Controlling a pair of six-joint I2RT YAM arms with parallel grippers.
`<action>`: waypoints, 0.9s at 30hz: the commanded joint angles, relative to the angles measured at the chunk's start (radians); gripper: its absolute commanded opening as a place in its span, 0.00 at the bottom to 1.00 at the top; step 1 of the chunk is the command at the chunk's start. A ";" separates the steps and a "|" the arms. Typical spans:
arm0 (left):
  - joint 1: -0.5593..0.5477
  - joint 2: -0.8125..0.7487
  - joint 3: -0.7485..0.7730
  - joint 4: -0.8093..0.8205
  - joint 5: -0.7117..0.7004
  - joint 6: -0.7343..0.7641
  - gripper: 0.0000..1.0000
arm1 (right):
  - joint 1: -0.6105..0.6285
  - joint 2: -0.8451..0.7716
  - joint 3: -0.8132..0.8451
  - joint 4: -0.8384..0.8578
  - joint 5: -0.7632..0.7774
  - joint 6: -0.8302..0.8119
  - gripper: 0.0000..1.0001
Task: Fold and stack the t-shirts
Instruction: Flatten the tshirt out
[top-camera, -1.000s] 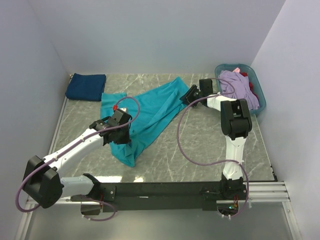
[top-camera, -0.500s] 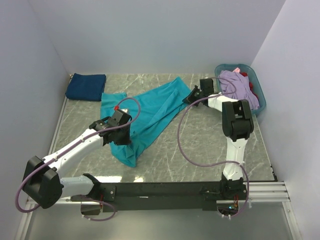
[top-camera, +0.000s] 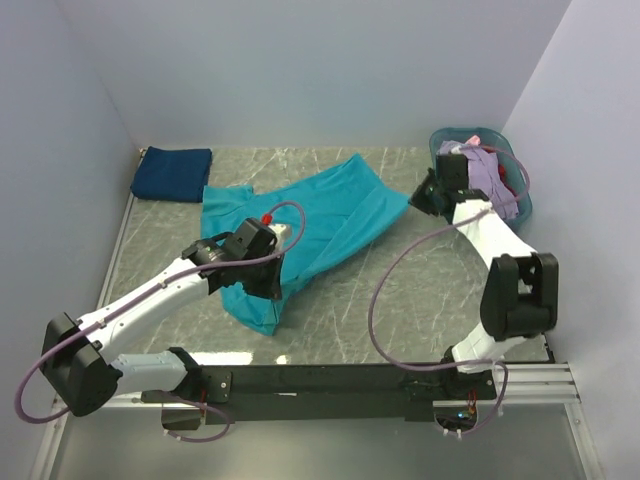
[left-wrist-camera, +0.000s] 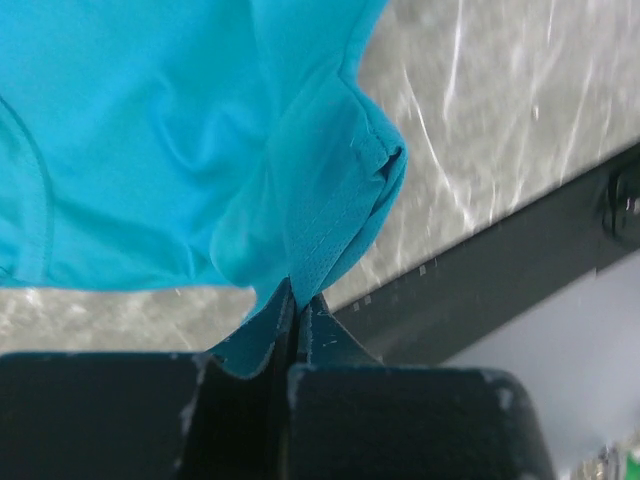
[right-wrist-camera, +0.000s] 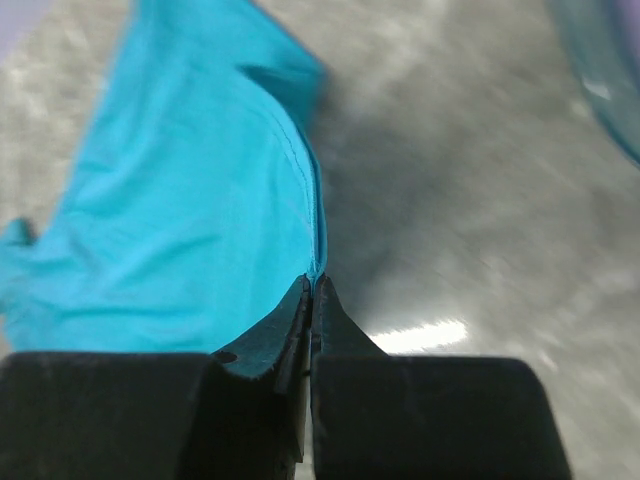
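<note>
A teal t-shirt (top-camera: 310, 215) lies spread and rumpled across the middle of the marble table. My left gripper (top-camera: 268, 282) is shut on its near hem (left-wrist-camera: 320, 240), the cloth pinched between the fingertips. My right gripper (top-camera: 418, 198) is shut on the shirt's right edge (right-wrist-camera: 312, 230), close to the basket. A folded navy t-shirt (top-camera: 172, 174) rests at the far left corner. A lavender t-shirt (top-camera: 482, 172) and a bit of a red one (top-camera: 504, 180) lie in the basket.
The teal-blue plastic laundry basket (top-camera: 519, 183) stands at the far right against the wall. A black rail (top-camera: 330, 378) runs along the near table edge. White walls close in the left, back and right sides.
My right gripper closed on the teal shirt's edge and pulled it right toward the basket, stretching the cloth. My left gripper moved slightly right with the hem still held.
</note>
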 joint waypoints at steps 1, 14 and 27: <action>-0.019 -0.024 0.032 -0.071 0.074 0.034 0.01 | -0.020 -0.087 -0.113 -0.124 0.113 -0.021 0.00; -0.189 -0.035 -0.005 -0.089 0.216 0.003 0.01 | -0.027 -0.397 -0.358 -0.295 0.295 0.022 0.00; -0.291 0.051 -0.104 -0.022 0.272 -0.068 0.11 | -0.064 -0.490 -0.561 -0.342 0.250 0.031 0.06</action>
